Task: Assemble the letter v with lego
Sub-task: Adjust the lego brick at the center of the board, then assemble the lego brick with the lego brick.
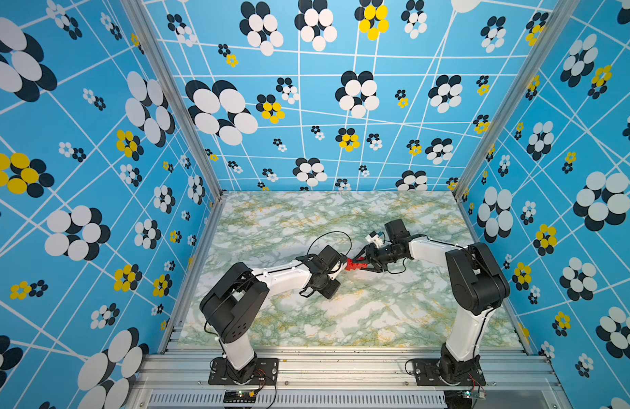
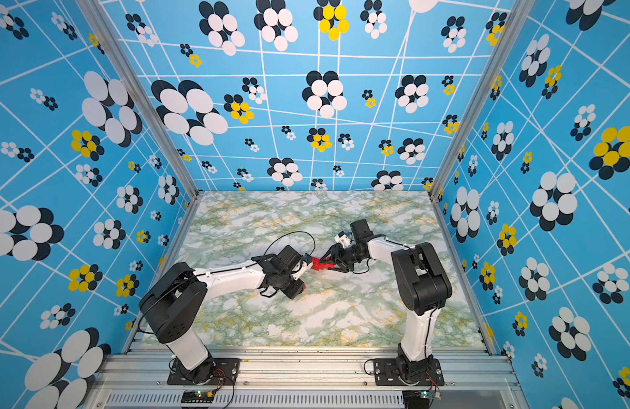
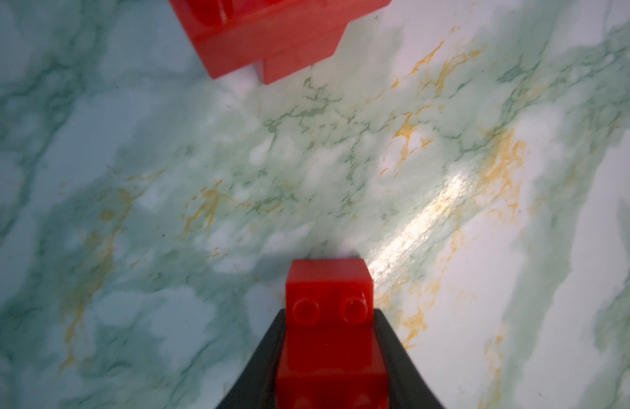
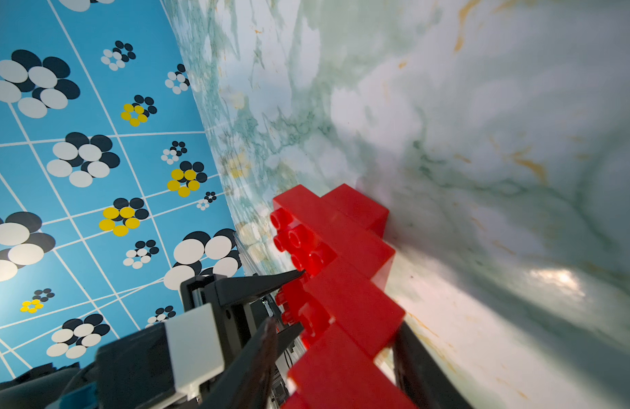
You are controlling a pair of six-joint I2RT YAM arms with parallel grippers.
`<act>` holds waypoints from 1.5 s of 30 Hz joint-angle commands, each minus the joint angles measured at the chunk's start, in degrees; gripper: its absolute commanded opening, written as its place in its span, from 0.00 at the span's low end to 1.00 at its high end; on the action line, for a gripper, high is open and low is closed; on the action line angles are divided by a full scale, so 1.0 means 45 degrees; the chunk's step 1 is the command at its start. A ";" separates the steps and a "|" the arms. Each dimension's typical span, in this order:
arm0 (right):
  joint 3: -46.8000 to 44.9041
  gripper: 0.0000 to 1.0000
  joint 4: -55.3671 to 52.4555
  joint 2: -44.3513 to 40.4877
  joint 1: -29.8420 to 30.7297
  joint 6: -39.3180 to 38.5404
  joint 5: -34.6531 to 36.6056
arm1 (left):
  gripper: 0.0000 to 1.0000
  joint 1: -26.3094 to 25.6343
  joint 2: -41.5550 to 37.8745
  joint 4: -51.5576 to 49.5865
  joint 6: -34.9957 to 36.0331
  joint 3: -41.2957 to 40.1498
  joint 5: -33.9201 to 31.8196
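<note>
Left gripper (image 3: 329, 318): pinching a short red brick (image 3: 328, 283) narrowly, black fingers (image 3: 271, 354) pressing on its two sides, studs facing the wrist camera.
Right gripper (image 4: 336, 329): gripping one end of the stepped lego assembly (image 4: 349, 248), several red bricks joined as a staircase, studs pointing toward the left gripper.
Brick and assembly: sitting just beside each other between the two grippers; contact not showing clearly.
Place: meeting tip to tip near the middle of the marbled green desk (image 1: 341, 318) in both top views; resting or lifted, cannot tell.
Backdrop: blue flower-patterned walls (image 1: 306, 106) enclosing the desk on three sides.
</note>
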 commanded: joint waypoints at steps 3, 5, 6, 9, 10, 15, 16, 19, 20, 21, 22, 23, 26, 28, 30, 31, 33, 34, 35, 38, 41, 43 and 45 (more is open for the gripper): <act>0.0552 0.54 -0.0966 0.0212 0.0069 -0.0475 -0.0143 | 0.32 0.0081 -0.0250 -0.0789 0.0528 0.0654 -0.0117; 0.0699 0.54 -0.1202 0.0223 0.0068 -0.0593 -0.0200 | 0.32 0.0236 -0.0494 -0.1046 0.0670 0.0884 0.0046; 0.0812 0.54 -0.1427 0.0204 0.0068 -0.0700 -0.0185 | 0.31 0.0381 -0.0646 -0.1145 0.0731 0.1050 0.0220; 0.1110 0.54 -0.1790 0.0233 0.0078 -0.0851 -0.0196 | 0.31 0.0679 -0.1023 -0.1385 0.0865 0.1425 0.0639; 0.1218 0.54 -0.1882 0.0281 0.0077 -0.0872 -0.0162 | 0.31 0.0756 -0.1136 -0.1434 0.0915 0.1518 0.0696; 0.1432 0.54 -0.1956 0.0525 0.0078 -0.0872 -0.0145 | 0.31 0.1127 -0.1396 -0.1455 0.1034 0.1772 0.0868; 0.1473 0.55 -0.1973 0.0560 0.0068 -0.0870 -0.0151 | 0.31 0.1174 -0.1384 -0.1412 0.1091 0.1809 0.0867; 0.1639 0.55 -0.2091 0.0641 0.0065 -0.0907 -0.0106 | 0.31 0.1331 -0.1258 -0.1486 0.1390 0.2105 0.0811; 0.1666 0.55 -0.2124 0.0653 0.0049 -0.0924 -0.0097 | 0.31 0.1404 -0.1186 -0.1529 0.1499 0.2244 0.0793; 0.1717 0.55 -0.2167 0.0680 0.0038 -0.0921 -0.0091 | 0.31 0.1496 -0.1106 -0.1555 0.1674 0.2430 0.0875; 0.1750 0.55 -0.2185 0.0683 0.0049 -0.0950 -0.0085 | 0.31 0.1589 -0.0993 -0.1561 0.1885 0.2602 0.1009; 0.1764 0.55 -0.2184 0.0682 0.0058 -0.0950 -0.0099 | 0.31 0.1693 -0.0881 -0.1581 0.2092 0.2750 0.1174; 0.1787 0.55 -0.2240 0.0682 0.0050 -0.0950 -0.0065 | 0.29 0.2011 -0.0466 -0.1798 0.2887 0.3378 0.1852; 0.1873 0.55 -0.2278 0.0701 0.0048 -0.0950 -0.0070 | 0.29 0.2207 -0.0071 -0.2231 0.3551 0.3960 0.2661; 0.1950 0.55 -0.2347 0.0702 0.0060 -0.0982 -0.0064 | 0.29 0.2355 0.0373 -0.2874 0.4261 0.4594 0.3005; 0.2016 0.55 -0.2434 0.0720 0.0053 -0.1019 -0.0065 | 0.29 0.2433 0.0607 -0.3211 0.4597 0.4929 0.3161; 0.2204 0.55 -0.2671 0.0774 0.0049 -0.1176 -0.0058 | 0.30 0.2585 0.0926 -0.3652 0.5166 0.5385 0.3497; 0.2268 0.55 -0.2786 0.0797 0.0038 -0.1248 -0.0046 | 0.30 0.2640 0.1054 -0.3818 0.5503 0.5557 0.3719; 0.2356 0.55 -0.2902 0.0828 0.0058 -0.1332 -0.0047 | 0.30 0.2679 0.1160 -0.3970 0.5937 0.5655 0.3921; 0.2633 0.55 -0.3296 0.0954 0.0012 -0.1582 -0.0045 | 0.27 0.2720 0.1496 -0.4898 0.7506 0.6174 0.4226; 0.2856 0.55 -0.3598 0.1072 0.0009 -0.1761 -0.0060 | 0.26 0.2721 0.1974 -0.6006 0.8680 0.6811 0.4318; 0.2955 0.55 -0.3733 0.1112 -0.0001 -0.1827 -0.0045 | 0.27 0.2740 0.2100 -0.6277 0.9429 0.6918 0.4229; 0.3024 0.55 -0.3771 0.1132 -0.0031 -0.1845 -0.0049 | 0.27 0.2729 0.2197 -0.6358 0.9847 0.6934 0.4060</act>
